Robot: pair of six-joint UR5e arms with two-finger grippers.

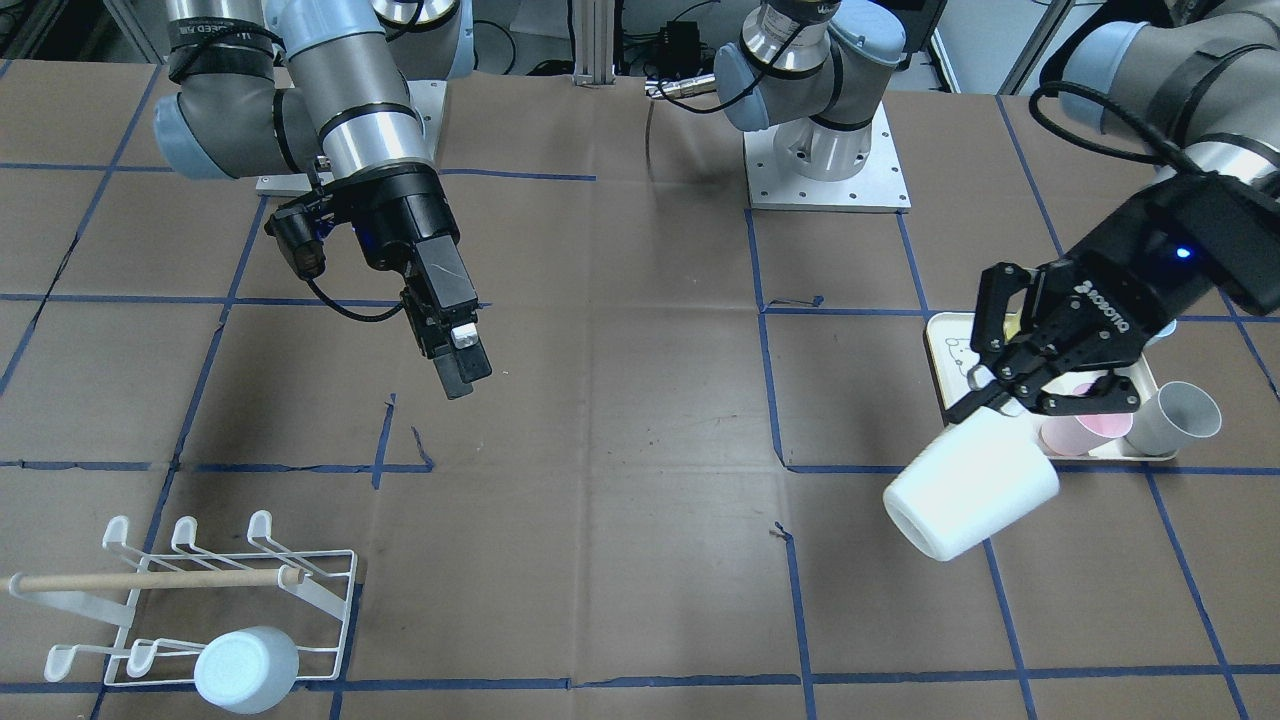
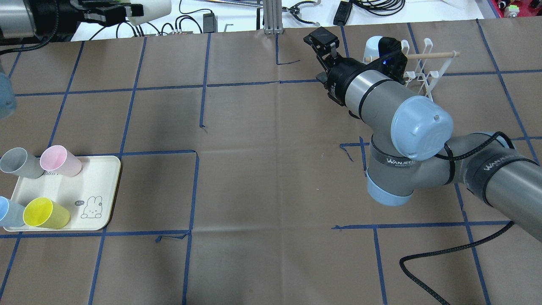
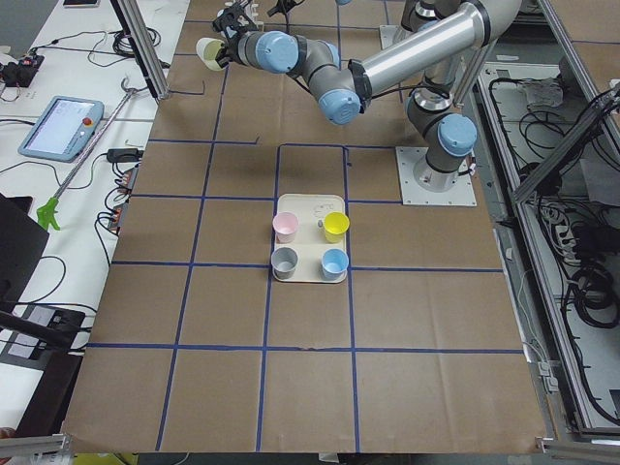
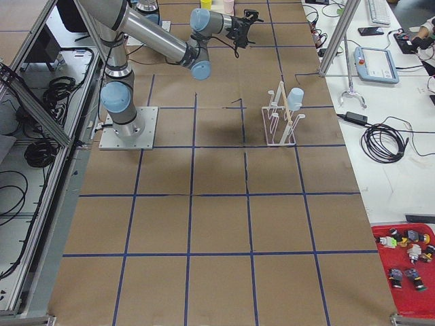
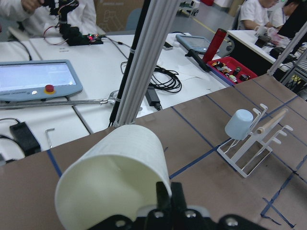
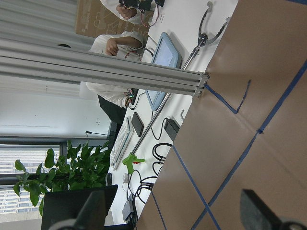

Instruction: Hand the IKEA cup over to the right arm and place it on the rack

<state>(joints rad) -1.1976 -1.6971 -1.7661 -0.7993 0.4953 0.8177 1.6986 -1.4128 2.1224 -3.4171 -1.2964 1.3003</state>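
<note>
- Brown-paper desk (image 1: 640, 450), blue tape grid.
- L gripper (image 1: 1003, 403): fingers pinching white cup (image 1: 970, 490), off desk.
- R gripper (image 1: 462, 375): fingers spread, mid-air.
- Rack (image 1: 150, 579) w/ blue cup (image 1: 245, 668).

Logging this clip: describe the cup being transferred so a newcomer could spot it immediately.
Find the cream tray of cups on the robot's left side of the table. On that side the left gripper holds the white cup tilted in the air. Its neighbours, a pink cup, grey cup, yellow cup and blue cup, sit on the tray; it alone is white and gripped.
</note>
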